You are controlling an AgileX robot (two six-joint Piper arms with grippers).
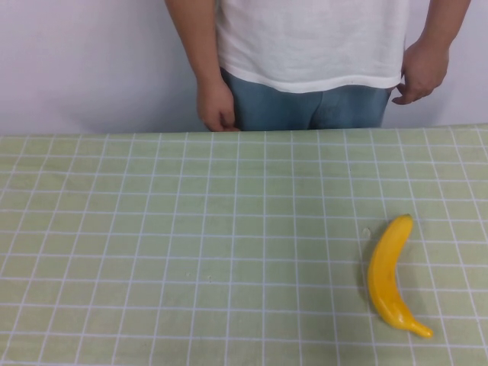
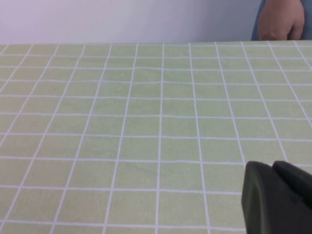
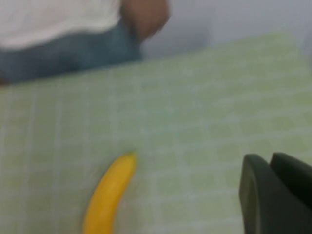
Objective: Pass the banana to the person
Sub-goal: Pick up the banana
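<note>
The yellow banana [image 1: 387, 278] lies flat on the green checked tablecloth at the near right, its pointed tip toward me. It also shows in the right wrist view [image 3: 109, 195]. The person [image 1: 313, 46] in a white T-shirt and jeans stands behind the table's far edge with both hands down. My right gripper [image 3: 269, 158] hovers over the cloth beside the banana, apart from it, its fingers together and empty. My left gripper [image 2: 270, 168] is over bare cloth on the left, its fingers together and empty. Neither gripper shows in the high view.
The tablecloth [image 1: 191, 229] covers the whole table up to its far edge. The person's hand [image 2: 280, 22] hangs just beyond that edge. A plain white wall [image 1: 91, 61] is behind.
</note>
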